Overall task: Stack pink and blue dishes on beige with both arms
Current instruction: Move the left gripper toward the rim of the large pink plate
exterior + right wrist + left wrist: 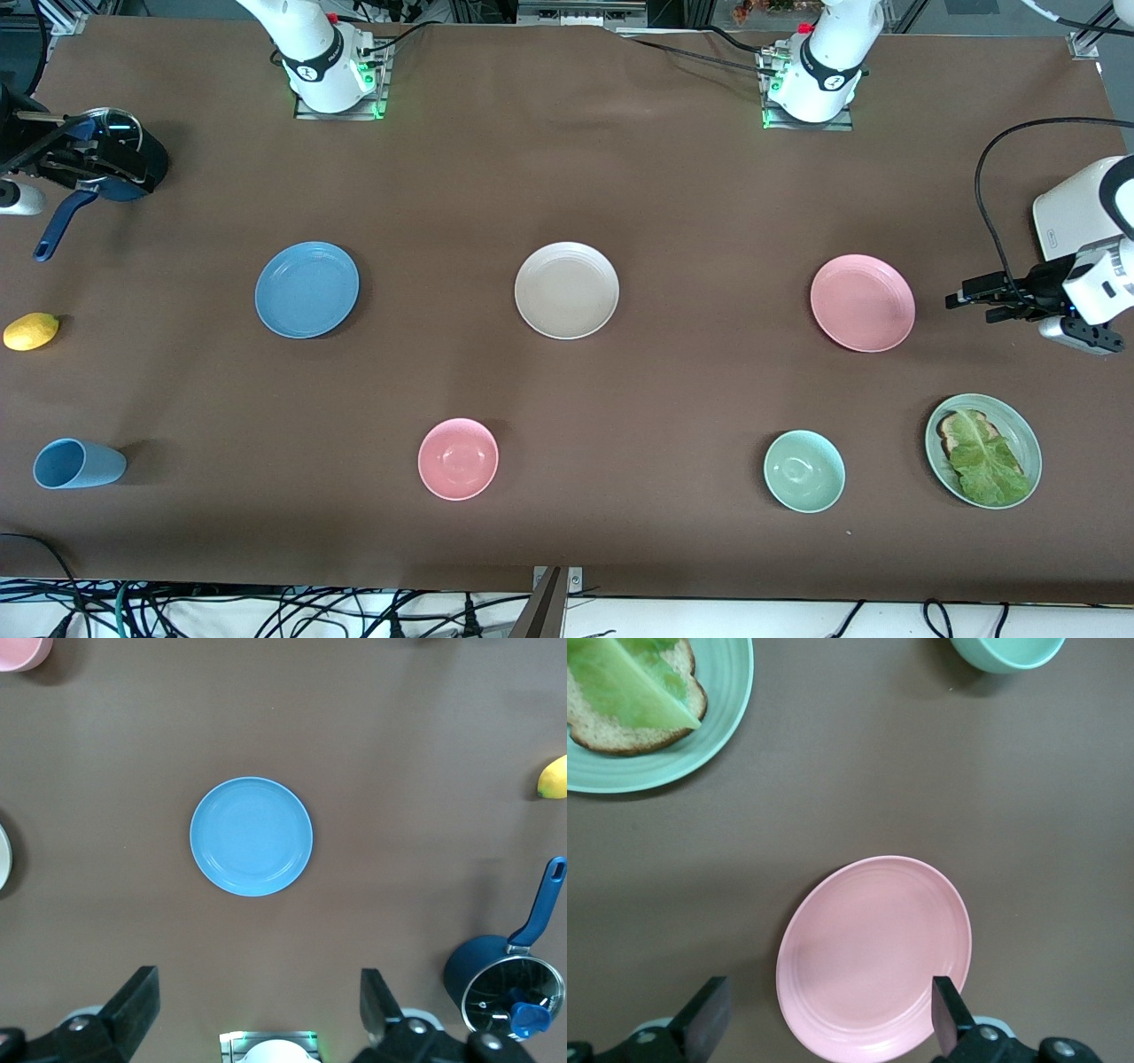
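Note:
Three equal plates lie in a row across the middle of the table. The beige plate is in the centre. The blue plate lies toward the right arm's end and the pink plate toward the left arm's end. My left gripper hangs open in the air just off the pink plate's rim, holding nothing. My right gripper is open and empty, high over the saucepan at the right arm's end.
A blue saucepan with a glass lid, a lemon and a blue cup sit at the right arm's end. Nearer the front camera are a pink bowl, a green bowl and a green plate with toast and lettuce.

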`<state>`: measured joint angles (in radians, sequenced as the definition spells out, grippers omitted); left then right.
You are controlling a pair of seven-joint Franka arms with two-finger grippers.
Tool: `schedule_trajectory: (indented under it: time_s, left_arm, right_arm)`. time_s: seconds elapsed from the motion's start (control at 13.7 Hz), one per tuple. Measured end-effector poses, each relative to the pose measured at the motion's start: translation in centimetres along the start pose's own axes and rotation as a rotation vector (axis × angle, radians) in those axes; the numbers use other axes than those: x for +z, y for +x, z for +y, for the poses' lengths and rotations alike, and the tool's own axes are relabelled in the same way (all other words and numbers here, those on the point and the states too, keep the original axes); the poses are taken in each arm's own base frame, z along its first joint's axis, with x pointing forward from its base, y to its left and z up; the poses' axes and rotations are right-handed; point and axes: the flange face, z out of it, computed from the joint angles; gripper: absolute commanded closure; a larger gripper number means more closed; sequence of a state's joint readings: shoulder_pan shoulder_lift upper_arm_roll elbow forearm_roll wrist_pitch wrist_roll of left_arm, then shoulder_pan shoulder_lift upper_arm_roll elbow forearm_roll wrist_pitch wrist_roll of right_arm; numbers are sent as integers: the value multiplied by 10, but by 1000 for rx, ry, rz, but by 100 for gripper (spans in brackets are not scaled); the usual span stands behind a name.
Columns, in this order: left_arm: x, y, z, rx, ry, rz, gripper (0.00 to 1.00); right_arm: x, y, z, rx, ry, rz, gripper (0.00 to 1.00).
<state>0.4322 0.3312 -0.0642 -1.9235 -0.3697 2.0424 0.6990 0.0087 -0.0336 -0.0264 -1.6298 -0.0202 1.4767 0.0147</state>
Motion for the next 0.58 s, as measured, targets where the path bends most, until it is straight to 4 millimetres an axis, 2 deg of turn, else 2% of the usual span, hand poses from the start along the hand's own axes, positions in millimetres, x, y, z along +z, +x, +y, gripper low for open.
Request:
schedule_trajectory:
  time_s: [0.22,0.58]
  left_arm:
    - [24,-6,-22,-3,-47,15,0]
    - [54,-4,-37,-24,-76,44,0]
  right_arm:
    - [0,0,0,0,0,0,0]
    - [0,0,0,1,0,0,0]
